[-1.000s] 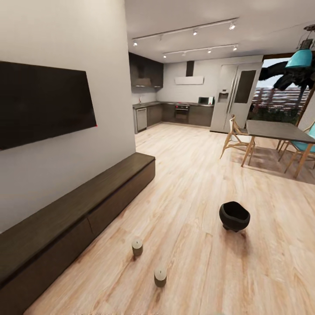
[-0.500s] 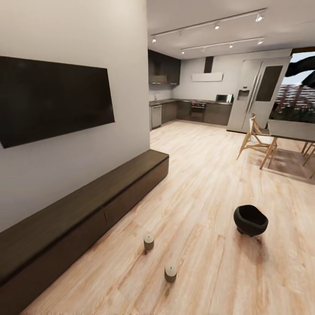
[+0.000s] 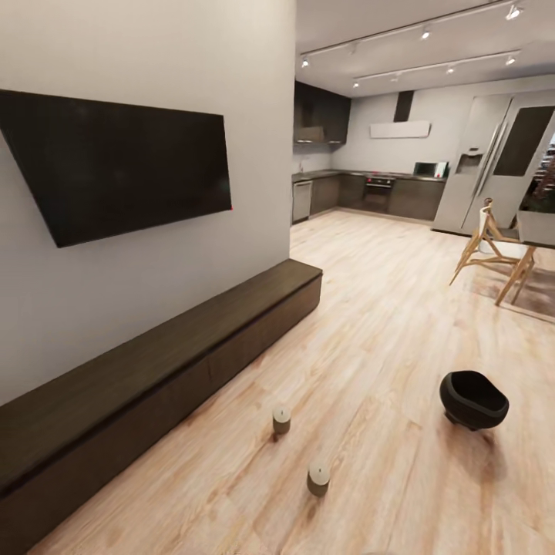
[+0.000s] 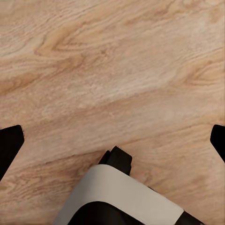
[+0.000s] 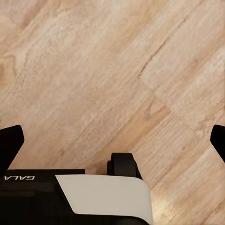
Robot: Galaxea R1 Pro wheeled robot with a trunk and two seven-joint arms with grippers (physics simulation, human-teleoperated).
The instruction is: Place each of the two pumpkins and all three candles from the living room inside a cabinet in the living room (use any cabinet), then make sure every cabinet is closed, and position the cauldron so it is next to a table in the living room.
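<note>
Two olive-tan candles stand upright on the wood floor in the head view, one (image 3: 281, 420) nearer the cabinet and one (image 3: 318, 479) closer to me. The black cauldron (image 3: 473, 399) sits on the floor to their right, well apart from the dining table (image 3: 537, 230). The long low dark-brown cabinet (image 3: 193, 351) runs along the left wall with all its fronts shut. The pumpkins are out of view. My left gripper (image 4: 115, 136) and right gripper (image 5: 115, 138) are both open over bare floor, holding nothing.
A dark TV (image 3: 123, 166) hangs on the wall above the cabinet. A wooden chair (image 3: 489, 250) stands by the table at the right. The kitchen counters (image 3: 378, 193) and fridge (image 3: 505, 166) lie far back.
The head camera has turned left, so the whole scene has slid right in the picture. The candles, cauldron and cabinet themselves have not moved.
</note>
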